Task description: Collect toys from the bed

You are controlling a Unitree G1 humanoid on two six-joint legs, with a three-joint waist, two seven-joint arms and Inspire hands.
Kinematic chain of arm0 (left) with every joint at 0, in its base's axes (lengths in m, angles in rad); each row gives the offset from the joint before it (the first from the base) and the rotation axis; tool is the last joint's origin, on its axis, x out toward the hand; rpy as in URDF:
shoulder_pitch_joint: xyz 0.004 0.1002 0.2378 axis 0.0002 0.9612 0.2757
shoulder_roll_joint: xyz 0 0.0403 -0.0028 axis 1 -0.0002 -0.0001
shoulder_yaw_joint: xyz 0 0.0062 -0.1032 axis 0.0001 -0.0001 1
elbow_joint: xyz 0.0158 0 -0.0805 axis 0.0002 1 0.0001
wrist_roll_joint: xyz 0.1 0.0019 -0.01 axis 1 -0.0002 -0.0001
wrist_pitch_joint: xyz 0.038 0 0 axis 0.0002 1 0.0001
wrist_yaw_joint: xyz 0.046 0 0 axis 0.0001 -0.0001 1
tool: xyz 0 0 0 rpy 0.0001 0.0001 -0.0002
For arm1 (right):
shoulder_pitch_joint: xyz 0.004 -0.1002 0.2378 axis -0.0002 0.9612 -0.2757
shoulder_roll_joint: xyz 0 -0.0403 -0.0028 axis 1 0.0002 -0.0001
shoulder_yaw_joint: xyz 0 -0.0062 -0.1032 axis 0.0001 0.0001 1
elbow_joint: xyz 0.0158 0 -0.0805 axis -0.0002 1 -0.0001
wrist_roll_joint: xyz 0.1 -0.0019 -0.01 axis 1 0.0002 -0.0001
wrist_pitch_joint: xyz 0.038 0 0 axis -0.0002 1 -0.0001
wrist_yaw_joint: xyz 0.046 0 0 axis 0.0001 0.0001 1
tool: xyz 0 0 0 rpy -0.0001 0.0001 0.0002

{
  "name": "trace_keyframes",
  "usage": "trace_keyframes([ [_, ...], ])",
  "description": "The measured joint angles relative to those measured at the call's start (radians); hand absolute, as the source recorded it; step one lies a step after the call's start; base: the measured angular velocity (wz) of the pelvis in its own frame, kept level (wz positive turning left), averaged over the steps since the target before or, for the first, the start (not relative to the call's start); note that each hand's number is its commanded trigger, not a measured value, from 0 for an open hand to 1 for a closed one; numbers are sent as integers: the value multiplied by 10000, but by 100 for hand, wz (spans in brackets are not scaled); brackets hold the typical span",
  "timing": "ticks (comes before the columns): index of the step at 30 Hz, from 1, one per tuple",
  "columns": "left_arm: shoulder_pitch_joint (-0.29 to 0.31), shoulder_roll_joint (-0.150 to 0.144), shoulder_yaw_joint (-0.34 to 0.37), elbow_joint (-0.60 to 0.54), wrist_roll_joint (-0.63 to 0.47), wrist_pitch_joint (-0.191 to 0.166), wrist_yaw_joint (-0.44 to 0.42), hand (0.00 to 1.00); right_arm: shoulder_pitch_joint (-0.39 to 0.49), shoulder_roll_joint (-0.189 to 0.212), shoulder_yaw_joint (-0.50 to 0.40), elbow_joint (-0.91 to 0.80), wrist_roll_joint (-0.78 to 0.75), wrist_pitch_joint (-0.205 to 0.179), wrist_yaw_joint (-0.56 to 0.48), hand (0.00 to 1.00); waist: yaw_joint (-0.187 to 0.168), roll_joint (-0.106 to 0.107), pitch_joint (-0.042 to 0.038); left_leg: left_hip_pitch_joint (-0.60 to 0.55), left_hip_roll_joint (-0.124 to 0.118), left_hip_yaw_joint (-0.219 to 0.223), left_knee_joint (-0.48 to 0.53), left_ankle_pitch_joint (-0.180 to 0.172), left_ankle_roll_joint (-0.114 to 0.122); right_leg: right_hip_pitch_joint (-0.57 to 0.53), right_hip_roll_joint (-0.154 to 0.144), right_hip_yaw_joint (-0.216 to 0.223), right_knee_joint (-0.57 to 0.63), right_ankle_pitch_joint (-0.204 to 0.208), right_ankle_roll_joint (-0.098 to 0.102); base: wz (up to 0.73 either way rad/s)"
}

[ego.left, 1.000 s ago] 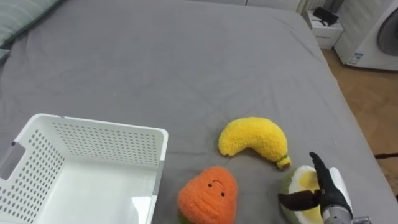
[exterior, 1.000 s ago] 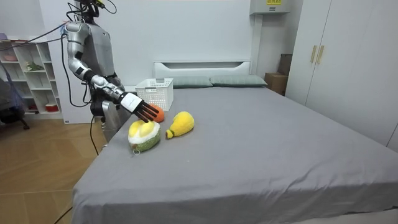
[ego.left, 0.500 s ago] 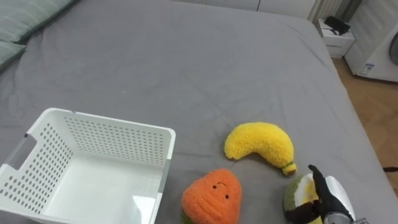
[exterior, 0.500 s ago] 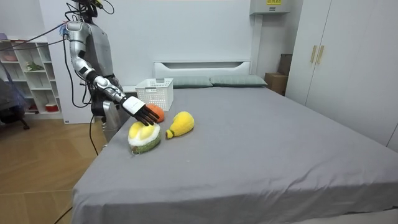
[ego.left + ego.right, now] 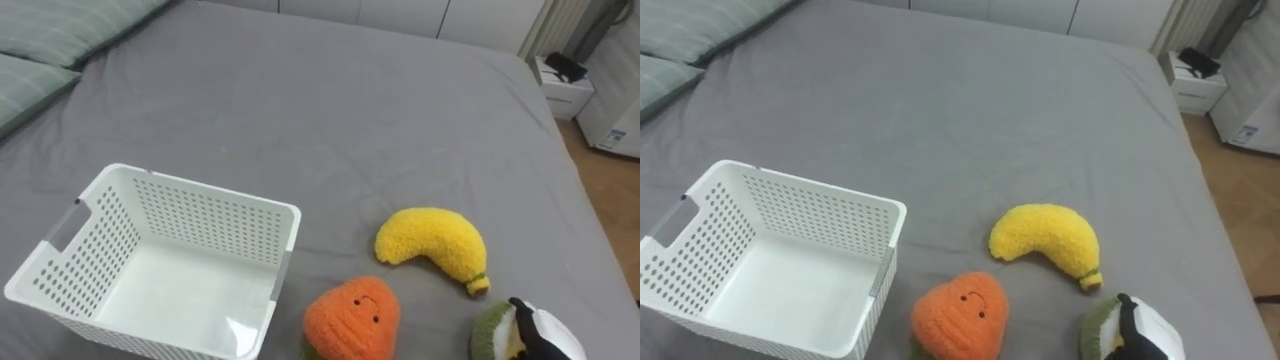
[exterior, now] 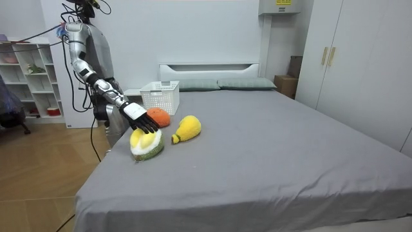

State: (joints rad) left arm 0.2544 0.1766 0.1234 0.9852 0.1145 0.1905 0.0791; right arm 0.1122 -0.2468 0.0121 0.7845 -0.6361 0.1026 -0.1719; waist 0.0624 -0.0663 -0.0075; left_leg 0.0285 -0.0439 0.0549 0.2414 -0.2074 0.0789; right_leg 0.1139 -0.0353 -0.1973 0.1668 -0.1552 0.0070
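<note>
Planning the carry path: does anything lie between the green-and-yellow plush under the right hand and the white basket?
Yes: the orange plush lies on the bed between the green-and-yellow plush and the white basket. A lift over it looks needed.

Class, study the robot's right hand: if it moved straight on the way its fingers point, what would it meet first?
The round green and yellow plush toy on the grey bed: the right hand points down at it from just above. Whether they already touch is unclear.
</note>
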Motion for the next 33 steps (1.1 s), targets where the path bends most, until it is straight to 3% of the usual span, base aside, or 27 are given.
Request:
trace_keyframes([
  [8, -132, 0, -31, 172, 383, 221, 3, 0, -183, -431, 117, 496, -1156, 454, -344, 100, 12, 22, -14, -1, -14, -83, 2, 25, 41, 24, 6, -37, 0, 0, 1, 2],
  [20, -123, -3, -99, 190, 386, 278, 36, 0, -140, -346, 452, 1204, -1230, 963, -199, 100, 37, -32, 6, 26, -21, -136, -21, 27, 41, 70, 12, 11, -2, 1, -1, 1],
  [33, -87, -3, -107, 183, 326, 275, -40, 0, -124, -252, 392, 1427, -558, 953, 106, 100, 27, -55, 4, 29, -20, -120, -23, 9, 13, 72, 8, 16, 11, 3, -1, 0],
])
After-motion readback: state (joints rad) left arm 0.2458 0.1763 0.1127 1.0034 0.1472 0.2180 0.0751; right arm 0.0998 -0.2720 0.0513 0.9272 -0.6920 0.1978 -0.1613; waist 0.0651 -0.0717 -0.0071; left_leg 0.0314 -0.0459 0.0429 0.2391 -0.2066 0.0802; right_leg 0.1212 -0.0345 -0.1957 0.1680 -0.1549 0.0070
